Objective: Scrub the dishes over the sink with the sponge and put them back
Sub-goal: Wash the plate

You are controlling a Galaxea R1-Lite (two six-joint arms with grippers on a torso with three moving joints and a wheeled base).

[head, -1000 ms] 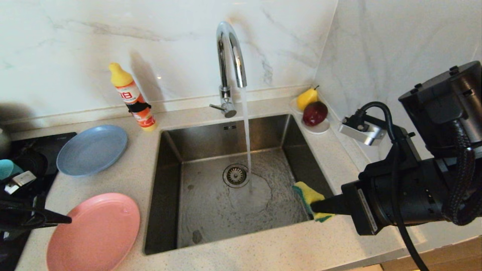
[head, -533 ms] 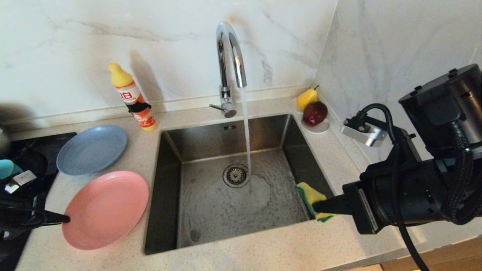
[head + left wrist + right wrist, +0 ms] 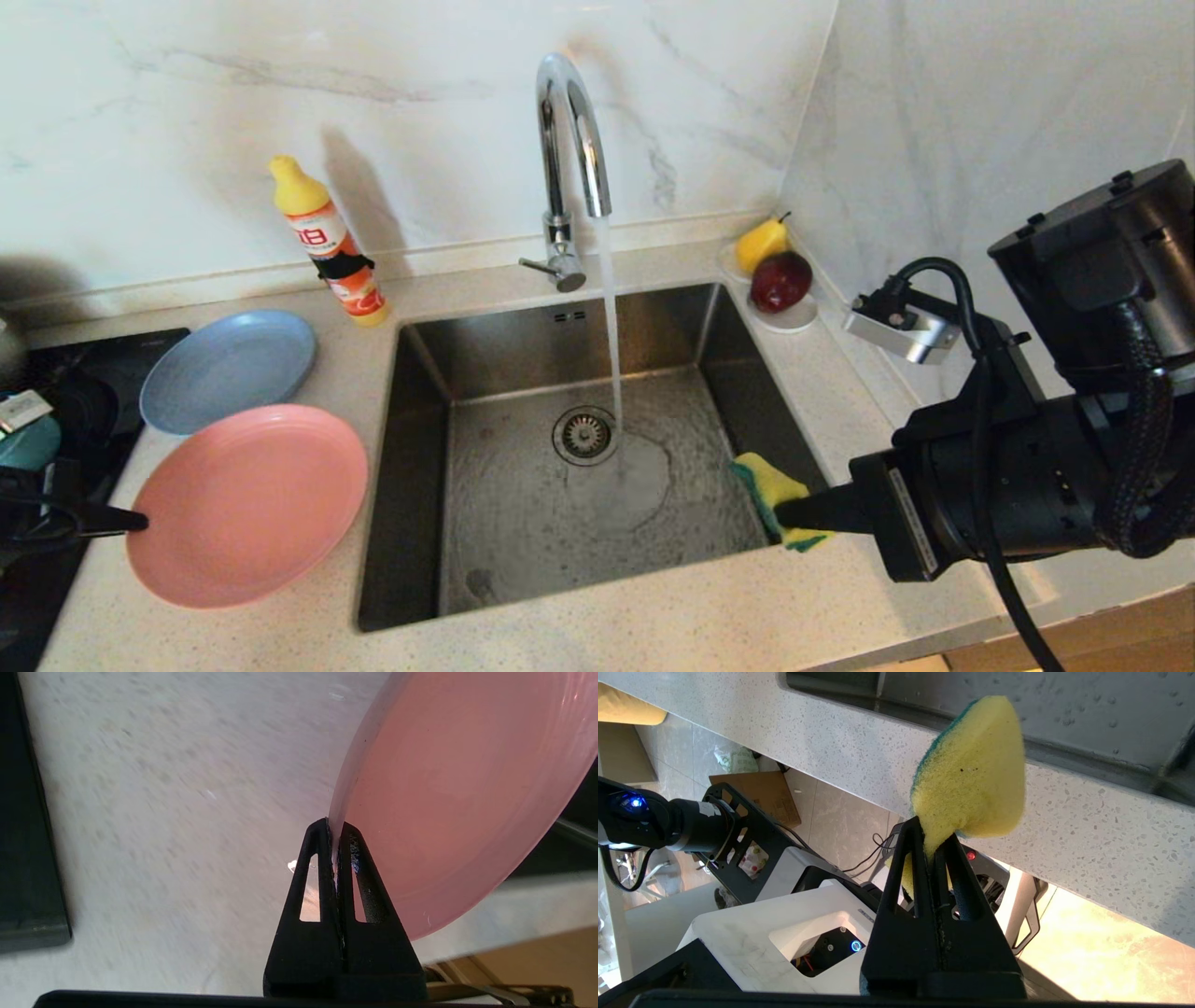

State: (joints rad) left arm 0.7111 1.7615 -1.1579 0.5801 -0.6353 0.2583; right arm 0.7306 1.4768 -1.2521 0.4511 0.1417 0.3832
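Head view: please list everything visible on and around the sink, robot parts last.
Sink: one, steel, centre.
Tap: one, chrome, running.
Pink plate: one, salmon, left counter, gripped.
Blue plate: one, grey-blue, behind it.
Detergent bottle: one, orange-yellow, by wall.
Saucer: one, white, with pear and red fruit.
Sponge: one, yellow-green, sink's right edge.
Left gripper: shut on plate rim.
Right gripper: shut on sponge.
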